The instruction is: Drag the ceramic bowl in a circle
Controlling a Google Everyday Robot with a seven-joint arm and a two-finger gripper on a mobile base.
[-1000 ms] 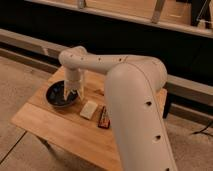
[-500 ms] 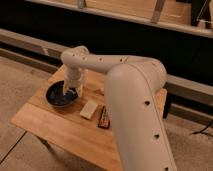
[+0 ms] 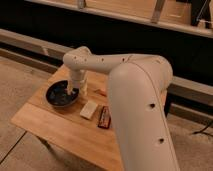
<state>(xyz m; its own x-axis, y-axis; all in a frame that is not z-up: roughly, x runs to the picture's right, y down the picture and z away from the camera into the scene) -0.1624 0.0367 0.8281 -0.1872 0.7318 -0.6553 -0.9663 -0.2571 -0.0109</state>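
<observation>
The ceramic bowl [image 3: 59, 95] is dark and glossy and sits on the left part of the wooden table [image 3: 55, 125]. My gripper [image 3: 73, 92] reaches down from the white arm to the bowl's right rim, at or inside its edge. The arm hides the rim there.
A pale block [image 3: 89, 109] lies just right of the bowl. A small dark rectangular box [image 3: 104, 117] lies to its right. The big white arm [image 3: 140, 110] covers the table's right side. A dark wall and ledge run behind the table.
The gripper has shifted slightly. The bowl, block and box have not moved.
</observation>
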